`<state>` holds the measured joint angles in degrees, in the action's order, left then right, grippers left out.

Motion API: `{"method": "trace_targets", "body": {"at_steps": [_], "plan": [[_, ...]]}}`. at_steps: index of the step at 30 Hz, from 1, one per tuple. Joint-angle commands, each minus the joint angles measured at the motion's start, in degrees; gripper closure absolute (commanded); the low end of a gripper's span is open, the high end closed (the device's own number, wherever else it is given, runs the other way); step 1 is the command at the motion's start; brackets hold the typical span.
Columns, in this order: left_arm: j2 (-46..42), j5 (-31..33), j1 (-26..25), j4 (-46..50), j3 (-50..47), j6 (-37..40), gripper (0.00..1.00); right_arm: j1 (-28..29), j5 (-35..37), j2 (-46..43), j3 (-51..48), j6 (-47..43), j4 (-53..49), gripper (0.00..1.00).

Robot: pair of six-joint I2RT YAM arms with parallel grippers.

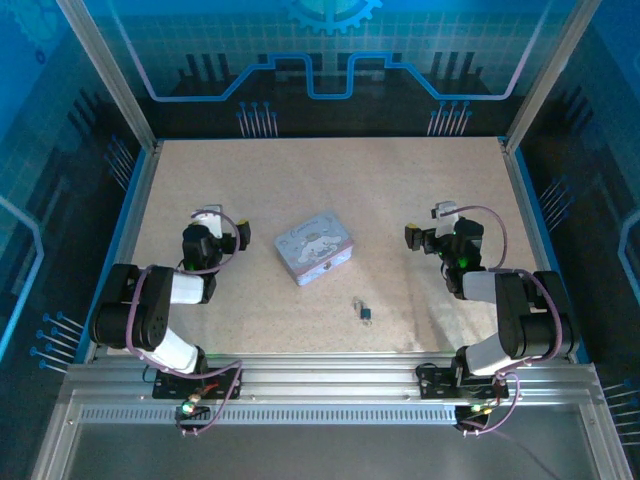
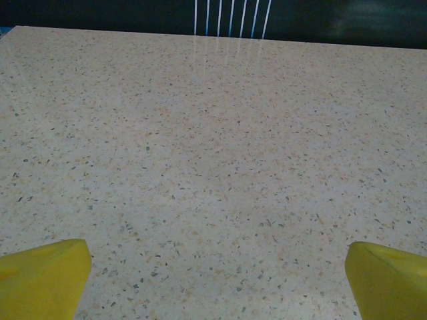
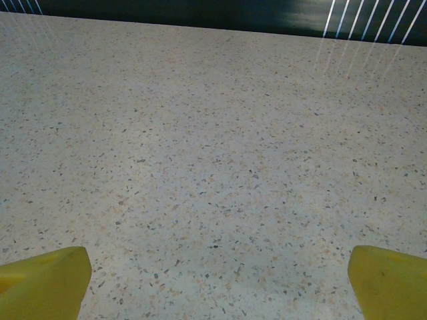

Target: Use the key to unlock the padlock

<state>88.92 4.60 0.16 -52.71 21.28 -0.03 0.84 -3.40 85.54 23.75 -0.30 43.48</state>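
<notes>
A tiny padlock (image 1: 366, 313) lies on the speckled table near the front centre, with a slim dark speck, the key (image 1: 356, 301), just beside it; at this size I cannot tell whether they touch. My left gripper (image 1: 207, 216) rests at the left and stands open; its yellow fingertips (image 2: 47, 277) are spread wide over bare table. At the right my right gripper (image 1: 444, 212) is open too, its yellow fingertips (image 3: 47, 280) far apart with nothing between them. Both grippers are well away from the padlock.
A pale lavender cartoon-printed tin box (image 1: 314, 246) sits mid-table between the arms, behind the padlock. Metal frame posts and blue walls enclose the table (image 1: 330, 180). An aluminium rail (image 1: 320, 385) runs along the near edge.
</notes>
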Motion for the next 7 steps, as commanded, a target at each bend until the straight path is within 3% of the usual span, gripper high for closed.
{"method": "trace_targets", "body": {"at_steps": [1,7], "plan": [[0.0,-1.6,0.1,0.3,0.7,-0.2,0.01,0.8,0.6,0.6,0.9,-0.7,-0.1,0.00],[-0.1,-1.6,0.1,0.3,0.7,-0.2,0.01,0.8,0.6,0.6,0.9,-0.7,-0.1,0.00]]}}
